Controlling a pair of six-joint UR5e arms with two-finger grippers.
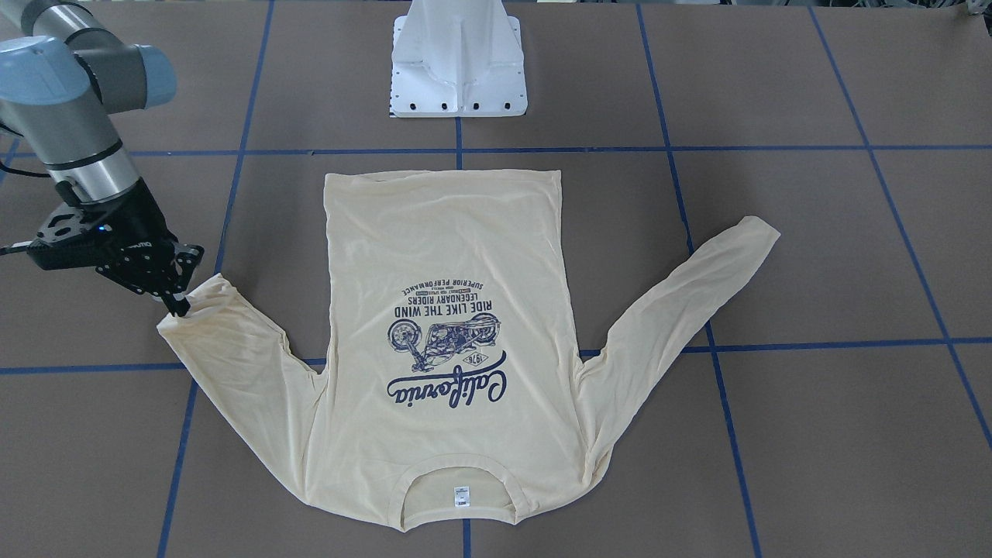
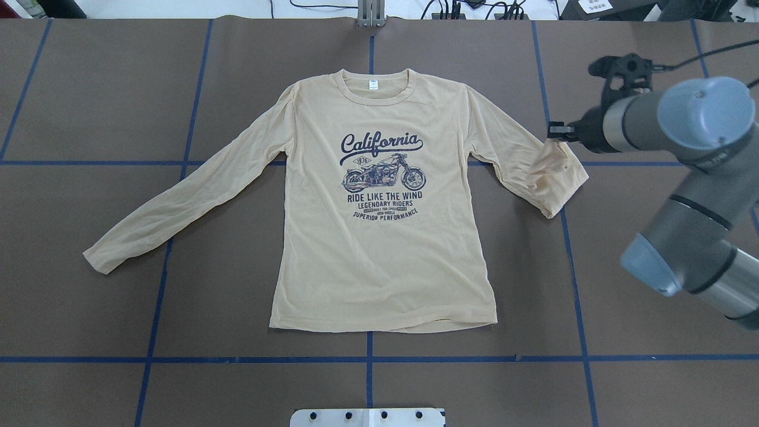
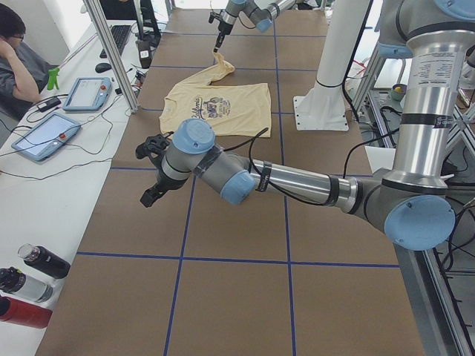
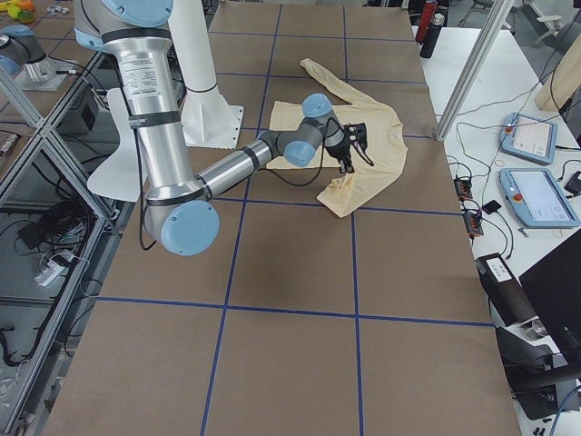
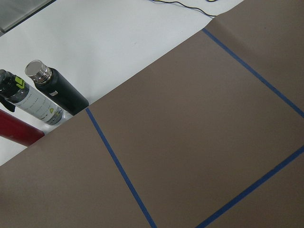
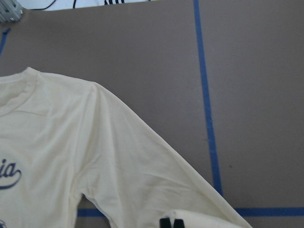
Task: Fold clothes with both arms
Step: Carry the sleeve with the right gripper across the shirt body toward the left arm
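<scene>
so, starting at the fingertips: in the right wrist view we saw two black tips sitting close together at the bottom edge, with cream cloth right at them. from across the table the right gripper was pinched narrow on the cuff end of the sleeve, and in the left end view that end was lifted off the table while the rest of the sleeve drooped back down and bunched. the right arm reached in from the right side of the overhead view.

the shirt itself lay flat and face up in the middle of the table, collar toward the far edge from the robot and hem toward the white pedestal base. the navy print was fully showing, and so was the small neck label. the other sleeve was stretched out straight on the robot's left, angled toward the hem side, nothing touching it.

the left gripper only showed in the left end view, hovering above bare table well apart from the shirt, with its fingers spread wide open. its wrist camera looked at brown table, blue tape lines and some bottles lying on the white bench beside it. a person sat at that bench.
</scene>
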